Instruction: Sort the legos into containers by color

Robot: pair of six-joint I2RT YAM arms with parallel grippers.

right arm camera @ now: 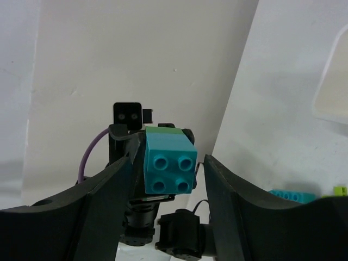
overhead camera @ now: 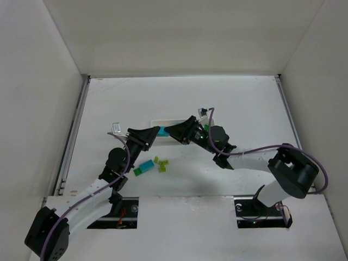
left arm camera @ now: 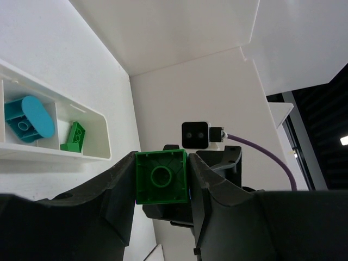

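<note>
Green plastic, hollow side toward the lens: pinching a green brick [left arm camera: 161, 176] in the left gripper [left arm camera: 162, 185], pressing both fingers flat against its sides and holding it in the air near the end of the tray [left arm camera: 49, 152]. Straddling a cyan brick [right arm camera: 168, 163] with the right gripper [right arm camera: 168, 168], keeping the jaws a little wider than the brick and leaving slivers of gap on both sides, so not gripping it as far as can be seen. Facing each other tip to tip above the tray in the top view. Possibly dealing with the two bricks stuck together, judging by a green edge just behind the cyan one, though not seeing the join plainly enough to be sure. Judging the sort as partway done: already keeping cyan pieces [left arm camera: 24, 119] in one compartment and a green piece [left arm camera: 73, 136] in the end compartment beside it. Leaving more to do: lying loose on the table [overhead camera: 244, 109], near the left arm and apart from the tray, a loose cyan brick [overhead camera: 145, 165], yellow-green bricks [overhead camera: 162, 166] and what is looking like a small green bit [overhead camera: 138, 173] against the cyan's near end. Not seeing the third compartment properly in any view, so not saying what is lying in it.
</note>
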